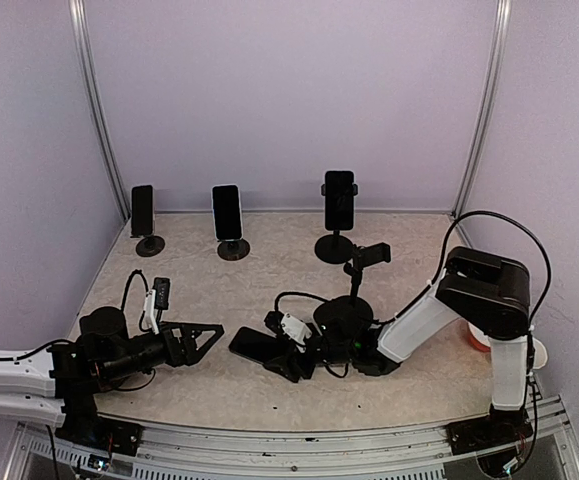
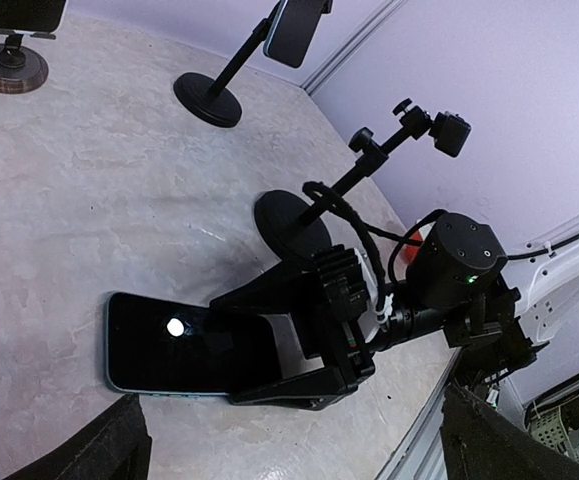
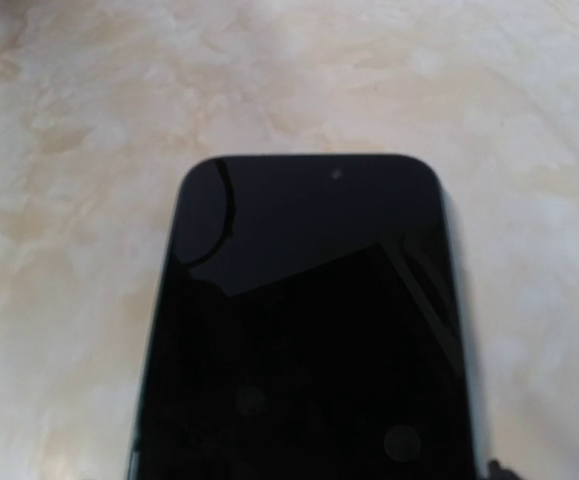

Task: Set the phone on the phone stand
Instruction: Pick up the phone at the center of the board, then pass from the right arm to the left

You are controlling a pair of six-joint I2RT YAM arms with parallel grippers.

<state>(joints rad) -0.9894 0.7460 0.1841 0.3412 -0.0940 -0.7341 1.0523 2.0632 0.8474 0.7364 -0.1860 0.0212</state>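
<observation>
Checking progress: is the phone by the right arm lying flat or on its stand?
Flat: the phone lies screen-up on the table; the stand holds nothing.

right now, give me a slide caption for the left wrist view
Right gripper grips the phone lying flat on the table, empty phone stand just beyond it.

The phone's (image 3: 309, 330) glass face is gleaming glossy black, throwing back a bright spot of light and faint curved reflections, while the table (image 3: 69, 120) under it is showing a smooth, matt, beige marbled finish like stone. At the phone's three o'clock in the left wrist view, the right gripper (image 2: 224, 352) is looking like matt black plastic, ribbed on its body. The phone stand (image 2: 289, 225) at one o'clock is showing a dull black round base and a slim satin-black rod.
</observation>
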